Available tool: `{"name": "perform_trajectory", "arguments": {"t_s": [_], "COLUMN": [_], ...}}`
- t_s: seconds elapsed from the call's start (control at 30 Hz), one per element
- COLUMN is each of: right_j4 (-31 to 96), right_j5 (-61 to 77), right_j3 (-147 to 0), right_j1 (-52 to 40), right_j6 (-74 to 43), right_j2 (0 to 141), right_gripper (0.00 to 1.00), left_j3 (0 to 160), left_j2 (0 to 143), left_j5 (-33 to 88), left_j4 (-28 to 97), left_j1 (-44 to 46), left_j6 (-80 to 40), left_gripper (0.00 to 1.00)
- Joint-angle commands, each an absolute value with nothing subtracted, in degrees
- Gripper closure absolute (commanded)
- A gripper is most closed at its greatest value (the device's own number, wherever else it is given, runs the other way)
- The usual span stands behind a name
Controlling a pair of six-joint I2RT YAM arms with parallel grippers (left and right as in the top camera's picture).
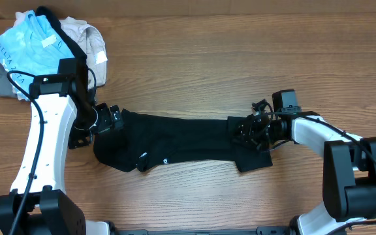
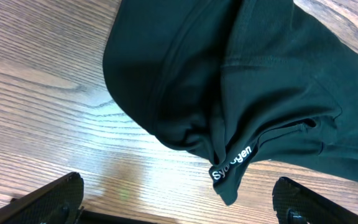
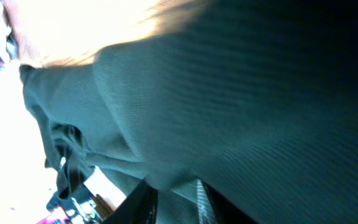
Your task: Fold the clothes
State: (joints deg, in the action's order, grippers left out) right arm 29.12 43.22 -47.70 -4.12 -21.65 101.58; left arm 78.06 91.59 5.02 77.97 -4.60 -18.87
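The black T-shirt (image 1: 181, 140) lies bunched into a long strip across the middle of the wooden table. My left gripper (image 1: 109, 121) is at its left end. In the left wrist view the left gripper (image 2: 178, 185) is open with its fingers wide apart, well above the bare table. A fold of the shirt (image 2: 241, 81) with a white-lettered tag (image 2: 232, 163) hangs just ahead of the fingers, untouched. My right gripper (image 1: 248, 130) is at the shirt's right end. In the right wrist view the fabric (image 3: 229, 93) fills the frame, and the right gripper (image 3: 179, 200) is closing over it.
A pile of other clothes sits at the far left corner: a light blue shirt with lettering (image 1: 28, 49), a beige garment (image 1: 87, 39) and a grey one (image 1: 2, 81). The left arm's black cable passes close by the pile. Bare wood table (image 1: 240, 59) surrounds the shirt.
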Motion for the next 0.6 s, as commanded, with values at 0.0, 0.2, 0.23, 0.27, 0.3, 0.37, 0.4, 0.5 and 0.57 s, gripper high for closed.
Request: {"name": "perform_trajectory", "arguments": {"t_s": [0.0, 0.2, 0.23, 0.27, 0.3, 0.37, 0.4, 0.5, 0.57], "right_j4": [32.03, 48.36, 50.96, 53.56, 56.34, 60.47, 62.00, 64.73, 65.49], "right_j5": [41.91, 41.87, 41.25, 40.01, 38.28, 33.87, 30.94, 23.90, 22.41], "right_j3": [-51.05, -63.09, -65.17, -67.16, -69.28, -71.88, -72.51, -72.10, -70.83], "right_j1": [-2.39, -0.54, -0.27, 0.03, 0.51, 1.63, 2.33, 4.93, 6.46], "right_j6": [-21.30, -12.14, -11.73, -11.75, -11.75, -11.75, -11.75, -11.75, -11.68], "right_j2": [100.22, 92.68, 91.55, 90.54, 89.56, 88.49, 88.20, 88.47, 89.19], "right_gripper": [0.80, 0.73, 0.67, 0.58, 0.38, 0.01, 0.00, 0.00, 0.00], "left_j3": [77.95, 77.95, 77.95, 77.95, 77.95, 77.95, 77.95, 77.95, 77.95], "left_j2": [90.74, 90.74, 90.74, 90.74, 90.74, 90.74, 90.74, 90.74, 90.74], "left_j5": [5.78, 5.48, 5.50, 5.50, 5.50, 5.50, 5.50, 5.50, 5.58], "left_j4": [77.95, 77.87, 77.78, 77.73, 77.73, 77.82, 77.95, 78.08, 78.00], "left_j1": [-4.47, -4.47, -4.47, -4.47, -4.47, -4.47, -4.47, -4.47, -4.47], "left_j6": [-17.72, -17.74, -17.74, -17.74, -17.74, -17.74, -17.74, -17.74, -17.76], "left_gripper": [0.00, 0.00, 0.01, 0.00, 0.00, 0.00, 0.00, 0.00, 0.00]}}
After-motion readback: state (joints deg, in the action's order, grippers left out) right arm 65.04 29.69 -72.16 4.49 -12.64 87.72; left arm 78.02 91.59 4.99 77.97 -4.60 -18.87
